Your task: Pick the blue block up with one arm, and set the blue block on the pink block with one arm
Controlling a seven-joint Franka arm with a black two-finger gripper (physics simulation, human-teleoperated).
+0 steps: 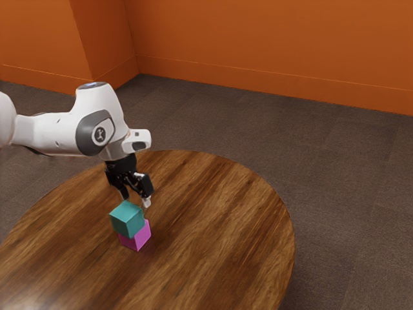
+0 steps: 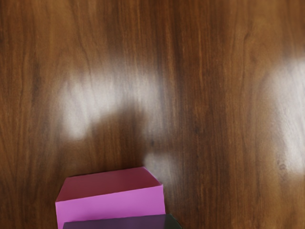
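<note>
A teal-blue cube, the blue block (image 1: pixel 126 219), sits on top of a pink cube, the pink block (image 1: pixel 137 237), on the round dark wooden table (image 1: pixel 213 232), toward the exterior view's left half of the tabletop. The blue block is turned a little against the pink block, so its edges do not line up with those below, and part of the pink block's top and side shows toward the exterior view's right. The white arm (image 1: pixel 71 132) reaches in from the exterior view's left and bends down over the stack. Its black two-finger gripper (image 1: pixel 135 197) hangs just above the blue block. The jaws stand apart and hold nothing. The blue block lies below the fingertips rather than between them, and one fingertip is close over the block's upper far corner. In the wrist view the pink block (image 2: pixel 109 198) lies just under the hand on the glossy wood, with a dark shaded face (image 2: pixel 121 222) overlapping its near edge.
</note>
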